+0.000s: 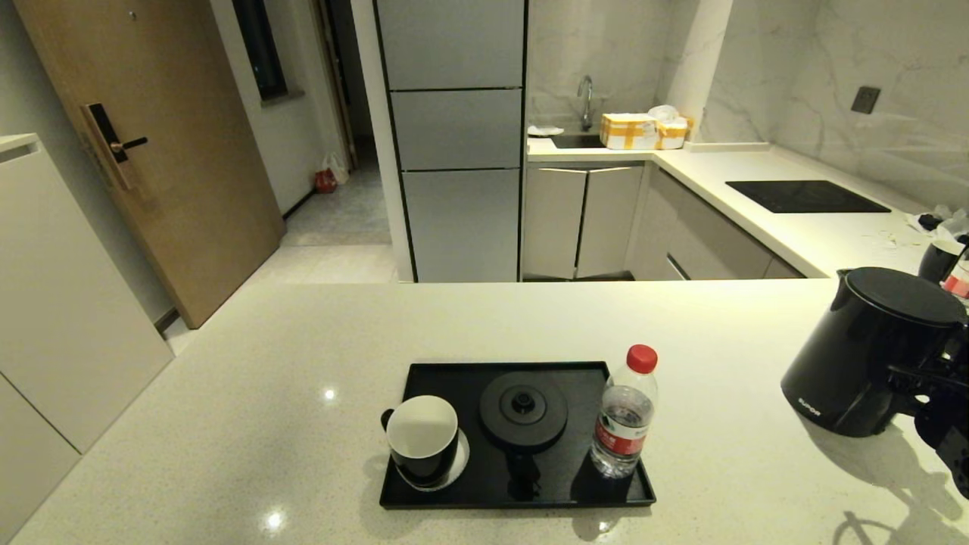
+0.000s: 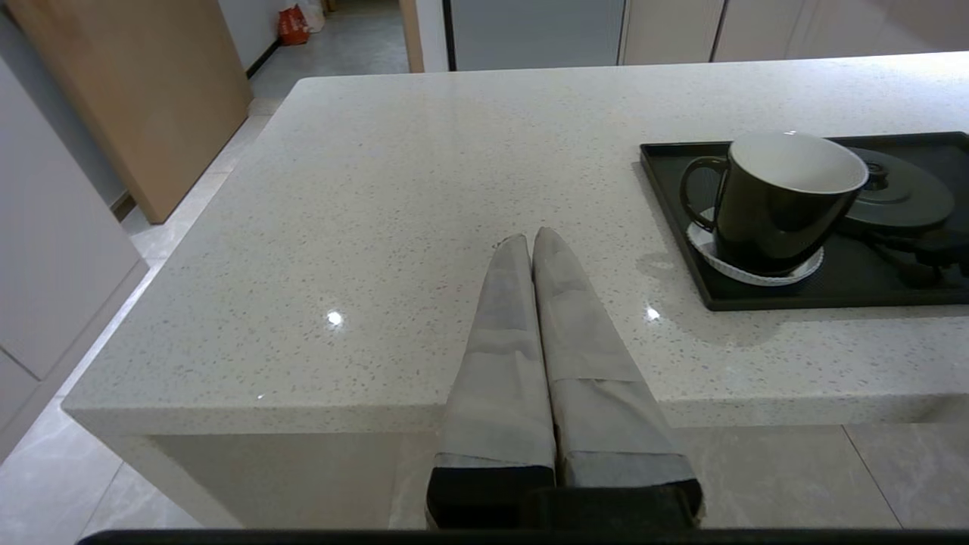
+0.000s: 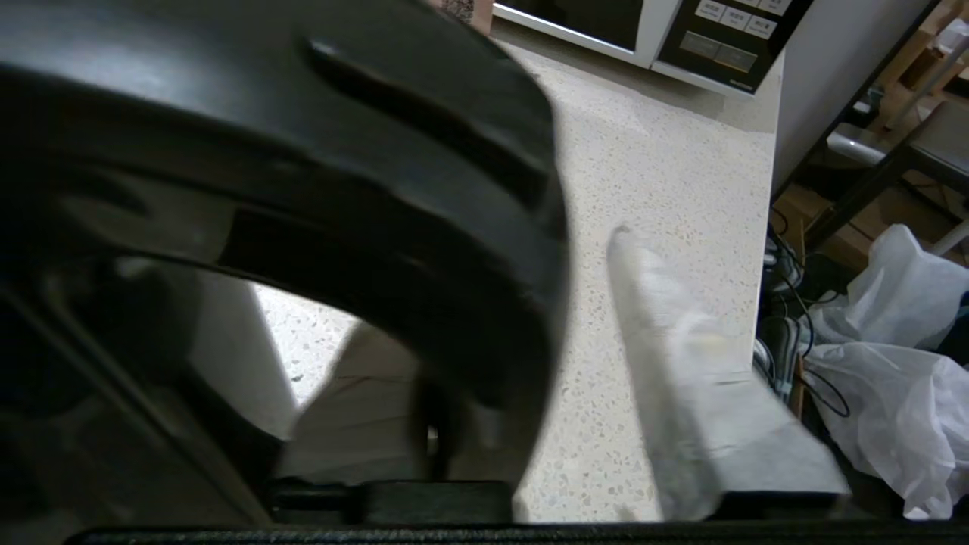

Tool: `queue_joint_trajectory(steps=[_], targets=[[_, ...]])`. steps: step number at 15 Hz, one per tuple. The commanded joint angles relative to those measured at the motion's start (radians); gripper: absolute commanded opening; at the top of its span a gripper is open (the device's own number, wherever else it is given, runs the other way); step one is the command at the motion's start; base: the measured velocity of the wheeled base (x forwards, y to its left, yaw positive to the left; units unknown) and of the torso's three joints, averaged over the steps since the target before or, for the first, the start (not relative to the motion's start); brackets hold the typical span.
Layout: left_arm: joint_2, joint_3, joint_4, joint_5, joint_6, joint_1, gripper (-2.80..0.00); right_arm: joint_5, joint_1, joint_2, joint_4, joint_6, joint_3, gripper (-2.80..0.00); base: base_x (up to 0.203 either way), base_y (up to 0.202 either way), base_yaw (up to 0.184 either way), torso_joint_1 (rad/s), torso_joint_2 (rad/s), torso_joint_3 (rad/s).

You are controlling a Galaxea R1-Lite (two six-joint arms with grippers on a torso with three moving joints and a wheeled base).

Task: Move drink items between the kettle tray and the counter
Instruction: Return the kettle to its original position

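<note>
The black kettle [image 1: 870, 356] stands on the cream counter [image 1: 265, 378] at the far right, off the tray. My right gripper [image 1: 927, 393] is open at its loop handle [image 3: 378, 189]; one finger [image 3: 666, 363] stands clear outside the loop and the other is mostly hidden behind it. The black tray [image 1: 454, 496] holds the round base disc [image 1: 523, 411], a black mug [image 1: 422, 439] on a white coaster, and the red-capped bottle [image 1: 624, 416]. My left gripper [image 2: 532, 242] is shut and empty over the counter's front edge, left of the tray [image 2: 681, 250] and mug [image 2: 772, 204].
A black hob panel [image 1: 806, 197] lies on the back counter. Another dark cup [image 1: 939, 261] and clutter sit behind the kettle. A microwave [image 3: 681, 30] stands beyond it; the counter ends close on that side, with plastic bags [image 3: 893, 363] below.
</note>
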Motion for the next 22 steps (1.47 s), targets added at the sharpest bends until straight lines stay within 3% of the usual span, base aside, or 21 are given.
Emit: queue_joint_trajectory(steps=[1, 17, 22], targets=[[-0.002, 0.0, -0.001, 0.0, 0.001, 0.0, -2.8, -0.005, 0.0, -0.001, -0.008, -0.001, 0.001, -2.8, 0.0, 0.0, 0.0, 0.0, 0.0, 0.0], [-0.002, 0.0, -0.001, 0.0, 0.001, 0.0, -2.8, -0.005, 0.004, -0.033, -0.008, 0.003, 0.013, -2.8, 0.0, 0.0, 0.0, 0.0, 0.0, 0.0], [-0.002, 0.0, -0.001, 0.0, 0.001, 0.0, -2.8, -0.005, 0.056, -0.193, 0.121, 0.007, -0.006, -2.8, 0.0, 0.0, 0.0, 0.0, 0.0, 0.0]])
